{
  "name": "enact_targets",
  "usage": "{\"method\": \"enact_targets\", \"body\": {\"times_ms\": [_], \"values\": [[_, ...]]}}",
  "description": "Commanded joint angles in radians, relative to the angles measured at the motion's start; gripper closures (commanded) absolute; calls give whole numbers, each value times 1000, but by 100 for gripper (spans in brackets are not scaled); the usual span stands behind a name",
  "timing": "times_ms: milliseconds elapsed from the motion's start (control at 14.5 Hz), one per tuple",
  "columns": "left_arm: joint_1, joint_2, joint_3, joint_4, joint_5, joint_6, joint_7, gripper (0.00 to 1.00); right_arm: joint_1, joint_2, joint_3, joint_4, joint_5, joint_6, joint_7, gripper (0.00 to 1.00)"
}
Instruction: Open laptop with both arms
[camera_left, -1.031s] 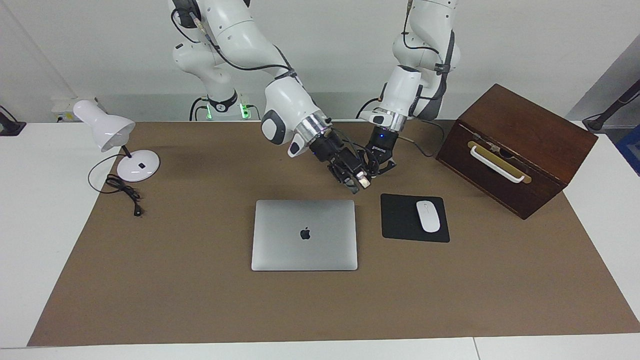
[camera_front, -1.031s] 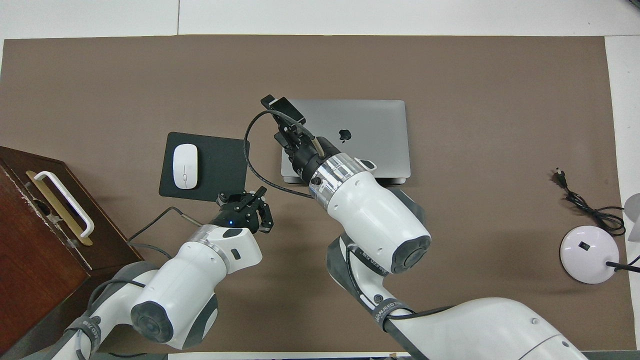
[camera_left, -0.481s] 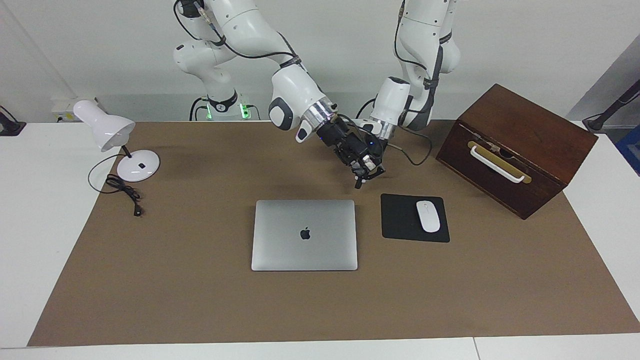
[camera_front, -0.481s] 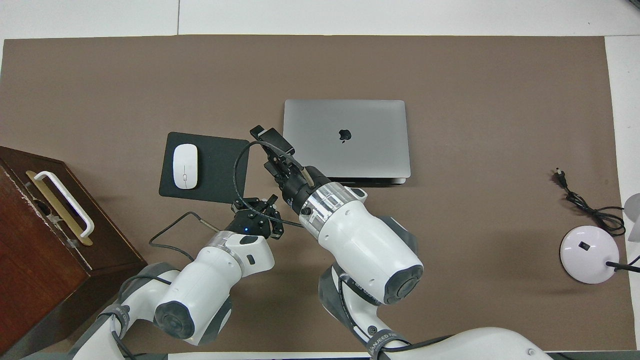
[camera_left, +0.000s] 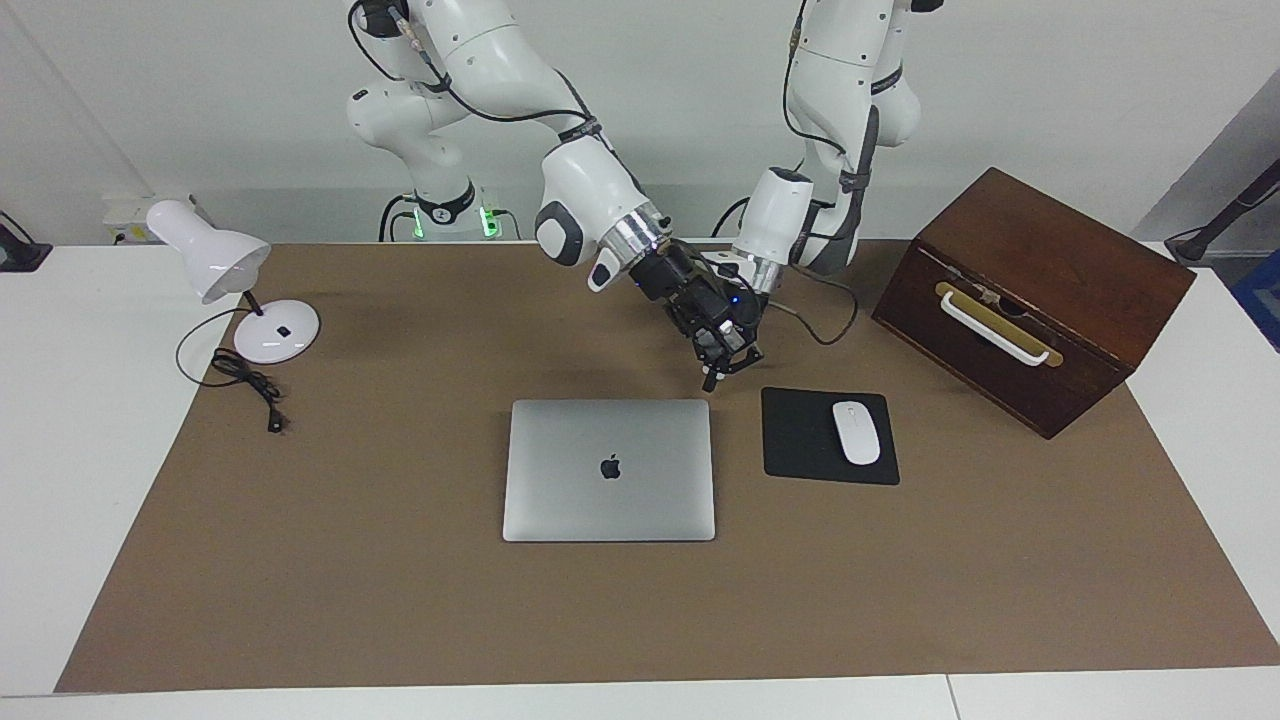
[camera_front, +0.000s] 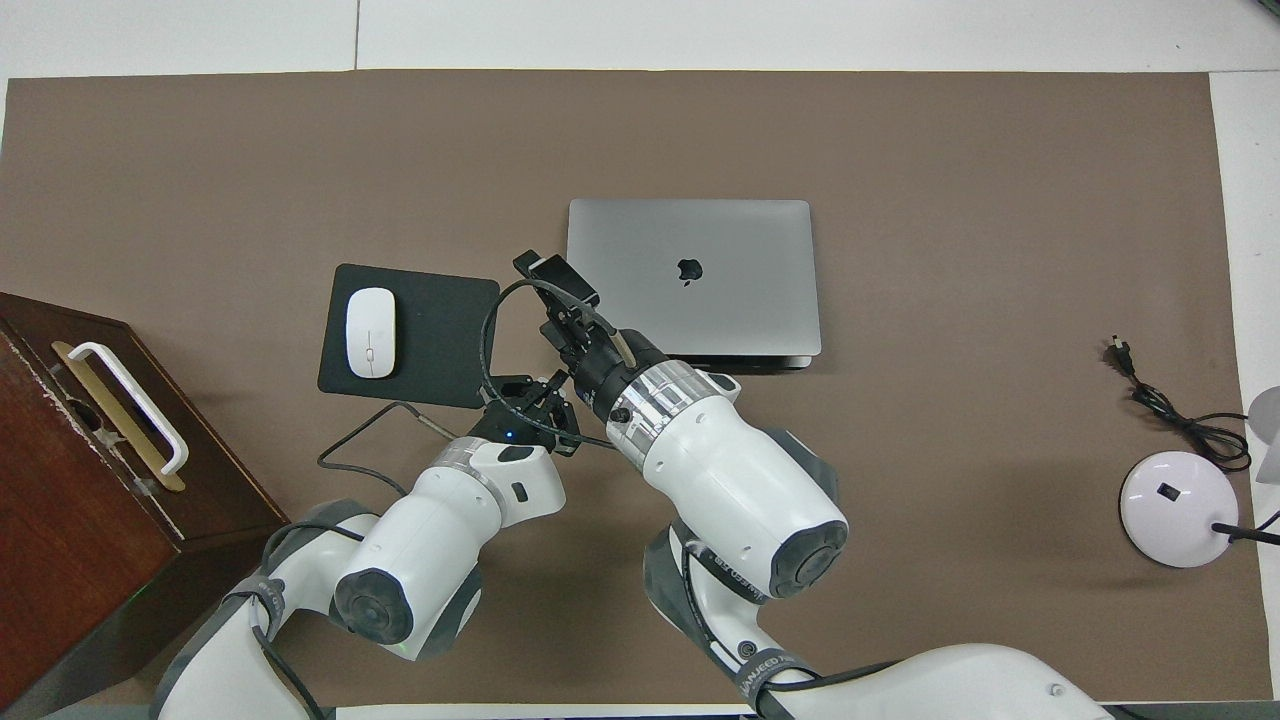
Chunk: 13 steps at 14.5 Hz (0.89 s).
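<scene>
Laptop closed, both grippers raised near its corner

Laptop (camera_left: 609, 470), a thin silver-grey machine with a dark apple logo on its lid, lay flat and fully closed on the brown mat (camera_left: 400, 600) that covered the middle of the table (camera_left: 60, 450). Neither arm touched it.

The right arm reached in from its base and angled down toward the laptop's edge nearest the robots. The right gripper (camera_left: 712, 378) hung in the air over the mat, just off the laptop's corner at the left arm's end. It held nothing; whether its fingers were parted or together could not be told. In the overhead view the same gripper (camera_front: 553, 275) appeared over the gap between the laptop (camera_front: 692, 280) and the mouse pad.

The left gripper (camera_left: 743, 345) was up in the air just beside the right one, partly hidden by it in the facing view. In the overhead view it (camera_front: 530, 398) sat over the mat near the mouse pad's edge nearest the robots. Its fingers were fully closed, with nothing between them.

A black mouse pad (camera_left: 800, 440) lay just beside the laptop toward the left arm's end, with a white mouse (camera_left: 856, 432) on it. A dark wooden box (camera_left: 1040, 270) with a white handle stood farther toward that end. A white desk lamp (camera_left: 215, 260) stood at the right arm's end, its black cord (camera_left: 250, 385) coiled on the mat.
</scene>
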Motion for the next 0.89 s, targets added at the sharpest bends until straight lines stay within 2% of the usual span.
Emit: {"method": "enact_targets", "body": {"times_ms": [0,206,481,825], "values": [[-17,58,13,62,-11,20,19,100,8,24,-14,24,24,19,-7,0],[-17,108,13,109,-11,20,17,100,25,44,-17,7,29,19,-9,0],[-11,121,15,128,-10,20,16,100,28,58,-17,-66,33,17,-12,0],[-5,148,15,148,-4,20,14,100,11,-16,-19,-189,27,-32,-114,0]]}}
